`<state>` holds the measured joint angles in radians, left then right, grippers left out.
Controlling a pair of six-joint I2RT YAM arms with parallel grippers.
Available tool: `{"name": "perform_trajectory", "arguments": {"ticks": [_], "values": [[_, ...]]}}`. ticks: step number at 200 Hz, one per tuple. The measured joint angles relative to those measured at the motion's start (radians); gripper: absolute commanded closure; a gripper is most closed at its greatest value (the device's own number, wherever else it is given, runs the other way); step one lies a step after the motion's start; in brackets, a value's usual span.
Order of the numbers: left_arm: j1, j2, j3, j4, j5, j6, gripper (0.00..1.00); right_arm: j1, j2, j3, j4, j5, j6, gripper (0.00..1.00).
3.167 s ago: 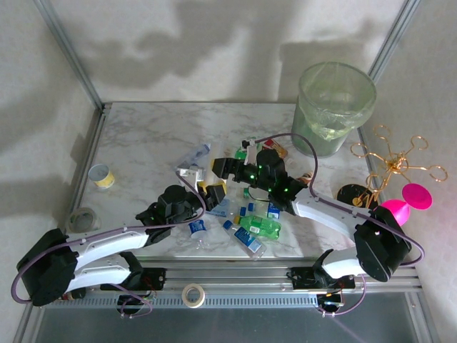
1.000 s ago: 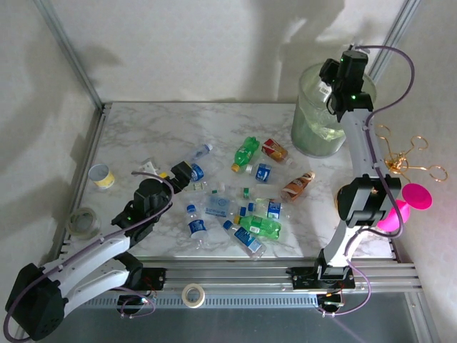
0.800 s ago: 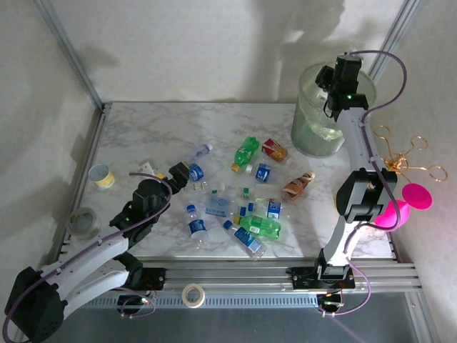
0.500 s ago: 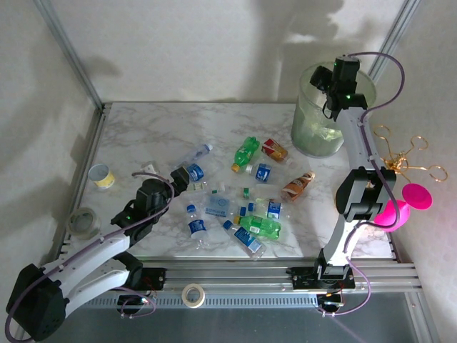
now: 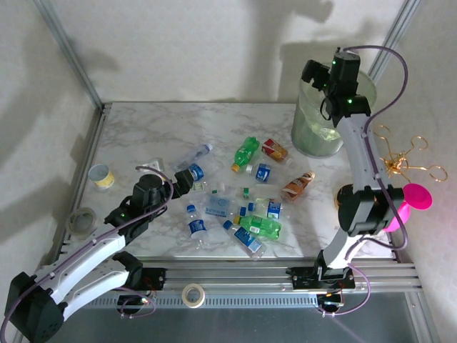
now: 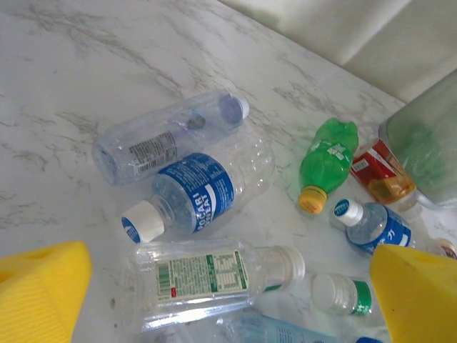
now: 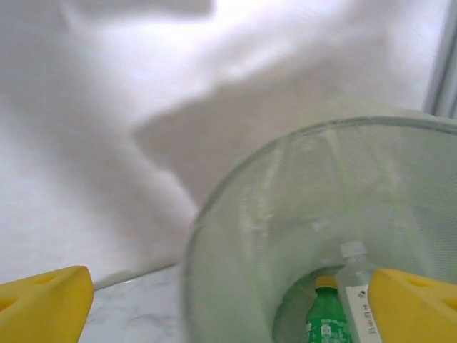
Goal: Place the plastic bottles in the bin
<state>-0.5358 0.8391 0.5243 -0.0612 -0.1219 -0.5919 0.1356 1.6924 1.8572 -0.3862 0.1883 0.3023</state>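
Several plastic bottles lie scattered mid-table: a clear one (image 5: pixel 198 152), a green one (image 5: pixel 246 152), a red-labelled one (image 5: pixel 273 149) and an orange one (image 5: pixel 298 186). My left gripper (image 5: pixel 186 177) is open just above the table. Its yellow pads (image 6: pixel 39 293) straddle a clear bottle with a green-and-white label (image 6: pixel 207 282), beside a blue-labelled bottle (image 6: pixel 196 193). My right gripper (image 5: pixel 313 77) hangs open and empty over the left rim of the bin (image 5: pixel 314 132). Inside the bin (image 7: pixel 235 236) lie a green bottle (image 7: pixel 325 314) and a clear bottle (image 7: pixel 360 286).
A small yellow-banded cup (image 5: pixel 101 176) and a grey tape roll (image 5: pixel 83 221) sit at the table's left edge. A gold wire stand (image 5: pixel 396 161) and a pink object (image 5: pixel 410 200) are to the right of the bin. Frame posts mark the back corners.
My right gripper's jaws have opened above the bin, and it has shifted slightly left over the rim. My left gripper has crept forward to the bottles at the pile's left side.
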Motion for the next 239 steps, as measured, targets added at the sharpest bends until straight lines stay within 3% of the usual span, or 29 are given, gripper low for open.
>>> {"name": "perform_trajectory", "arguments": {"ticks": [25,92,170,196,239], "values": [[-0.037,-0.009,0.003,-0.063,0.019,-0.037,0.00,0.117,-0.125,-0.097,0.024,0.011,-0.024,0.01],[-0.322,-0.031,-0.059,-0.235,-0.042,-0.264,0.00,0.367,-0.373,-0.536,0.186,0.021,-0.010,0.01],[-0.615,0.093,-0.111,-0.275,-0.091,-0.464,0.00,0.597,-0.462,-0.932,0.319,0.068,0.061,0.01],[-0.663,0.148,-0.130,-0.274,-0.101,-0.486,0.00,0.625,-0.462,-1.006,0.334,0.074,0.097,0.01],[-0.668,0.180,-0.156,-0.266,-0.123,-0.494,0.06,0.631,-0.483,-1.081,0.397,0.074,0.137,0.01]]}}
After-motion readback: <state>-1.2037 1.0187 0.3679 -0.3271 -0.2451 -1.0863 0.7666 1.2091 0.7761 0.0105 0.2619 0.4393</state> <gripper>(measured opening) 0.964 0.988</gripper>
